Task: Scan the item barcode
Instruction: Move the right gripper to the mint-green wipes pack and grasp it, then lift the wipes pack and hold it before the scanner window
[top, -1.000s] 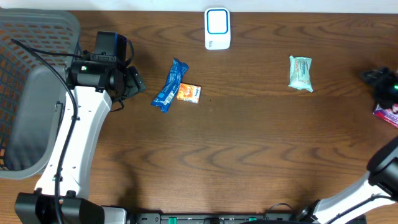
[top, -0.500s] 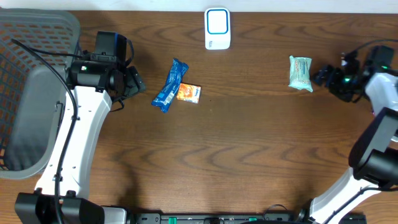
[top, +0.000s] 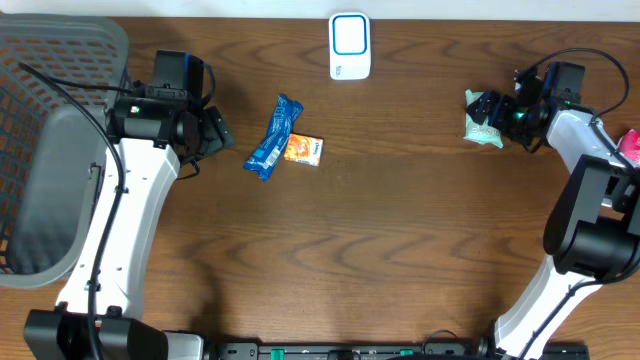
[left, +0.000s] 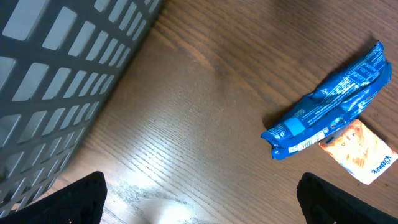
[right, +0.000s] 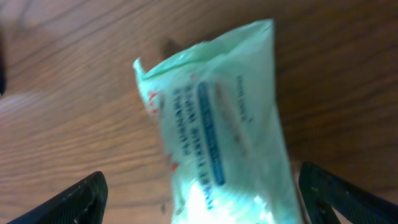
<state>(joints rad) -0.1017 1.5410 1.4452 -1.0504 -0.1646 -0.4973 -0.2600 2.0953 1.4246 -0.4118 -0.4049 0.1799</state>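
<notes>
Green packet (top: 481, 124) one, blue packet (top: 273, 137) one, orange sachet (top: 303, 150) one, scanner (top: 349, 45) one

Mock shop checkout on a wooden table (top: 400, 230): white scanner (top: 350, 45), grey plastic basket (top: 40, 120), small wrapped packets (top: 273, 137).

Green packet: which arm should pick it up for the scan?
Right. The right gripper sits at the green packet with jaws open, and the wrist view shows the packet lying between them. The left gripper is far across the table, beside the blue wrapper.
</notes>
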